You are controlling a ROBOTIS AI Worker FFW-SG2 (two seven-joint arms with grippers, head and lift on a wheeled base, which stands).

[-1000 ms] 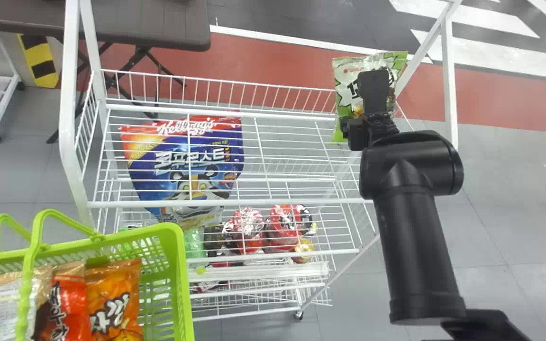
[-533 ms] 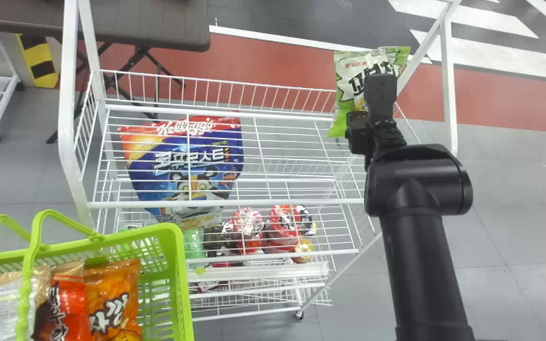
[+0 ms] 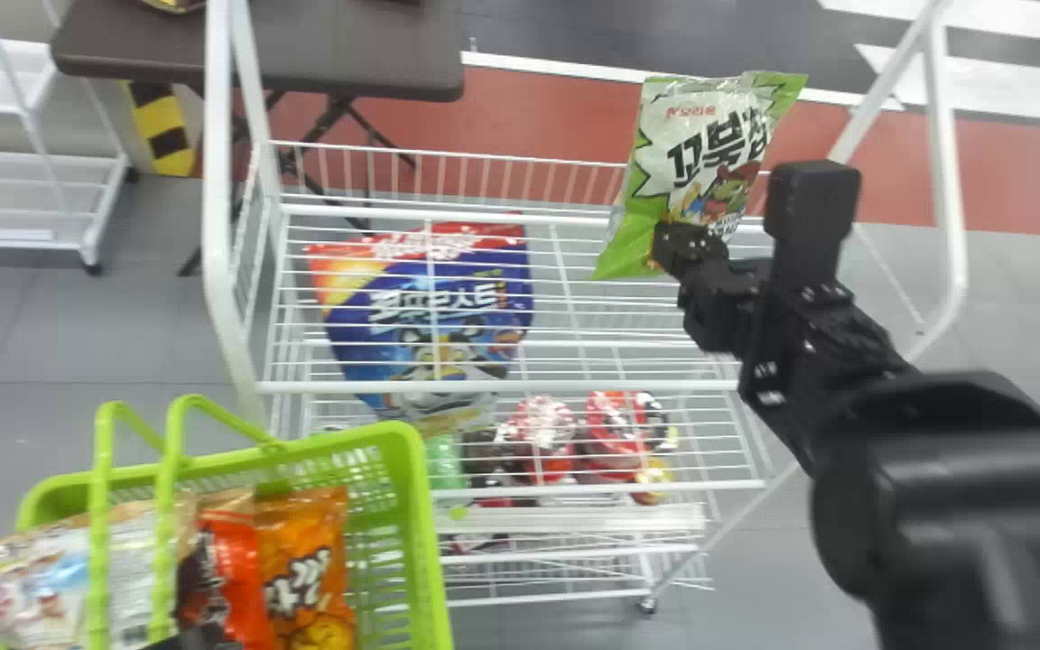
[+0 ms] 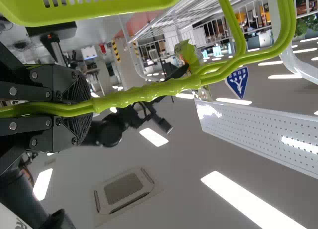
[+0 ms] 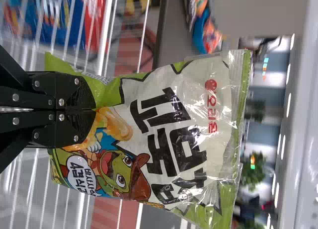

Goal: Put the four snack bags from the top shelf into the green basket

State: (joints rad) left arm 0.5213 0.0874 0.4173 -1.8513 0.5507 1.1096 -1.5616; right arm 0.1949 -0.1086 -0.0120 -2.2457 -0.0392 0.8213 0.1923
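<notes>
Green bag point(image 3: 705, 135) seemingly above the rack point(image 3: 484, 386)'s right | right gripper point(image 3: 684, 242) pinched on it | left gripper point(image 4: 85, 107) closed round basket handles point(image 4: 149, 92)

The green basket point(image 3: 427, 542) is smooth, glossy plastic. Shiny, creased film forms the orange snack bag point(image 3: 308, 528) inside the basket and the green-and-white snack bag point(image 3: 696, 135) well to its right. Beside the basket, the wire rack point(image 3: 502, 386) looks like smooth, painted metal.

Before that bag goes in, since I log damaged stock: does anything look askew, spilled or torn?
The pale snack bag at the left end of the green basket looks askew: its corner pokes out past the rim. No spill or tear shows; the green bag in the right gripper looks whole.
</notes>
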